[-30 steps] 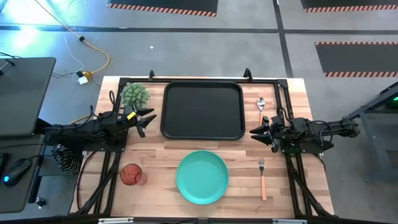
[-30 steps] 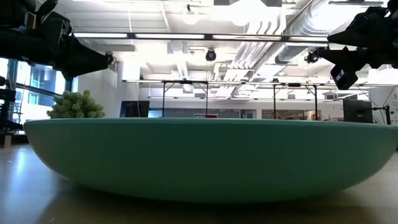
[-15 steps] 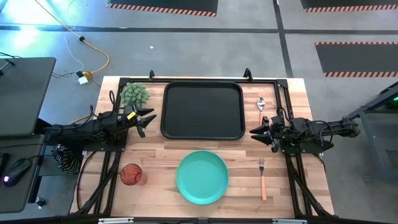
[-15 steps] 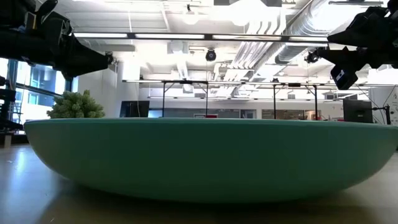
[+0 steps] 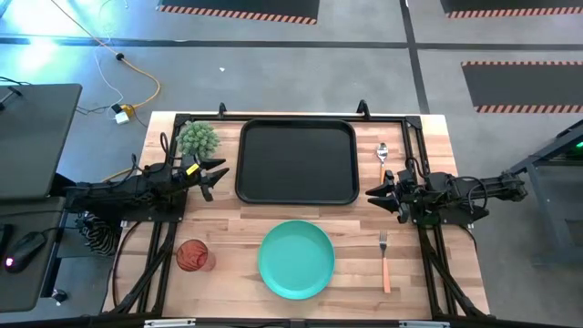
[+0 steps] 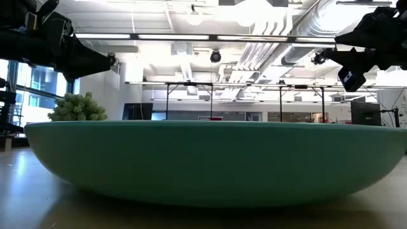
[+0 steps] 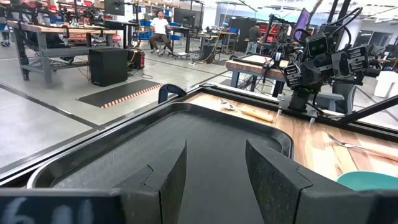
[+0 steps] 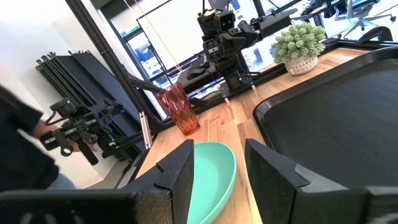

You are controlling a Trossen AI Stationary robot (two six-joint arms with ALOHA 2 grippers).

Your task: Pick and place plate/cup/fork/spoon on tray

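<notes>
The black tray (image 5: 297,161) lies at the table's far middle. The teal plate (image 5: 296,259) rests on its base near the front edge and fills the low view (image 6: 210,159). The red-brown cup (image 5: 192,256) stands upright at the front left. The spoon (image 5: 383,158) lies right of the tray, and the fork (image 5: 384,260) lies at the front right. My left gripper (image 5: 219,176) hovers open left of the tray, above the table. My right gripper (image 5: 374,193) hovers open right of the tray, between spoon and fork.
A spiky green plant in a pot (image 5: 198,139) stands at the far left corner, just behind my left gripper. A black metal frame (image 5: 301,117) runs along the table's far and side edges. Bare wood lies between the tray and the plate.
</notes>
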